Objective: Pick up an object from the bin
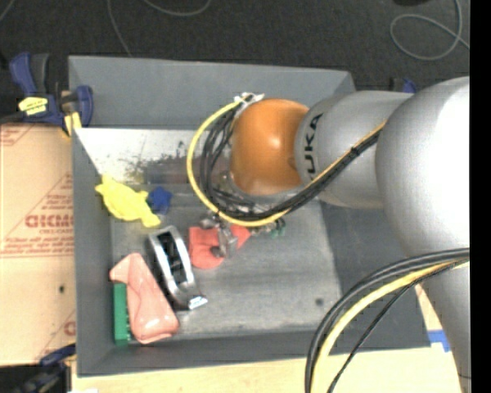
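My gripper (222, 242) reaches down under the orange wrist cover into the middle of the bin. One fingertip rests on a salmon-red soft thing (203, 248) that lies flat on the bin floor. Just left of it lies a silver and black tape dispenser (173, 265), slanted toward the bin's front. A small green thing (276, 228) peeks out to the right of the gripper, partly hidden by the arm.
A pink soft thing (147, 299) lies at the front left with a green bar (120, 314) along its left side. A yellow thing (127, 201) and a small blue piece (159, 198) lie at the left. The arm covers the bin's back right.
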Controlling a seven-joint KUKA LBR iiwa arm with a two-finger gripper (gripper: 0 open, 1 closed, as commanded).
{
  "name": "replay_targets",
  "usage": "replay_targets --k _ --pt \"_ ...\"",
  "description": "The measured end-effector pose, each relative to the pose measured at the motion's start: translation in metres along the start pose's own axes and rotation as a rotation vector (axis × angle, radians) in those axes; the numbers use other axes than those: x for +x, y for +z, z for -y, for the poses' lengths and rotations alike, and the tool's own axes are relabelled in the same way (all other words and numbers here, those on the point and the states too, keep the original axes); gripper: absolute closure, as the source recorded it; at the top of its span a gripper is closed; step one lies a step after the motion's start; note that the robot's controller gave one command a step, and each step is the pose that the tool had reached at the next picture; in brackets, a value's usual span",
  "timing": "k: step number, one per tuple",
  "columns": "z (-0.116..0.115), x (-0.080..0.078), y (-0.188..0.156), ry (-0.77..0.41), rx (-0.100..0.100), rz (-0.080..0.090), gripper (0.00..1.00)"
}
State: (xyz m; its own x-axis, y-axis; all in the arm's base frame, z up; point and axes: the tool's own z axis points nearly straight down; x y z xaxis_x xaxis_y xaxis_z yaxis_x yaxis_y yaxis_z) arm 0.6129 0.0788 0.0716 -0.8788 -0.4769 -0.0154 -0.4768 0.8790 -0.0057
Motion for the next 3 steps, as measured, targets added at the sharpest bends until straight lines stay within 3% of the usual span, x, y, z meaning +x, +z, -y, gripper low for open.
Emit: replay_targets --k 1,2,3 --pt "0.0 0.0 0.0 0.0 0.0 0.0 1.0" --pt "0.008 -0.003 -0.124 0.007 0.002 0.004 1.0" --pt "0.008 -0.003 -0.124 0.007 0.002 0.004 1.0"
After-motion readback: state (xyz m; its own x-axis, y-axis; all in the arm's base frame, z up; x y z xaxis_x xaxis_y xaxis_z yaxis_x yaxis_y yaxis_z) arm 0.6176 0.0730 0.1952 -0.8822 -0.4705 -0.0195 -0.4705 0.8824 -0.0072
